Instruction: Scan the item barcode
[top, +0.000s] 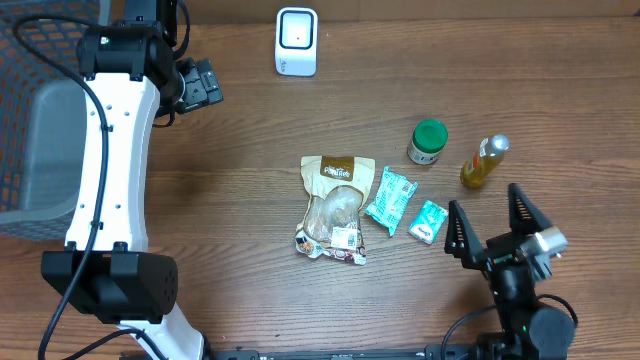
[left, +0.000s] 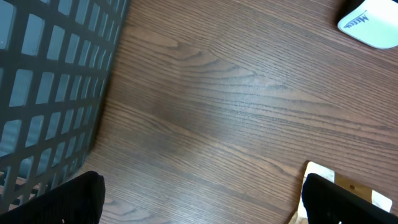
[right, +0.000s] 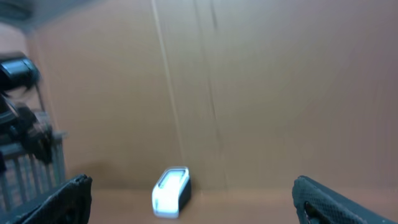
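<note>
I saw the right gripper (top: 482, 197) spread wide, empty, teal packet (top: 428, 221) just left of it (left gripper (left: 199, 208) likewise spread, empty).

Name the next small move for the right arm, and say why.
Probably lower the right gripper onto the small teal packet beside it: its jaws stand open and empty, that packet lies nearest, and nothing has reached the white scanner yet.

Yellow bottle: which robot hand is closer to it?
Right. The right gripper sits just below the yellow bottle in the overhead view, not touching; the left gripper is far away toward the top left.
</note>
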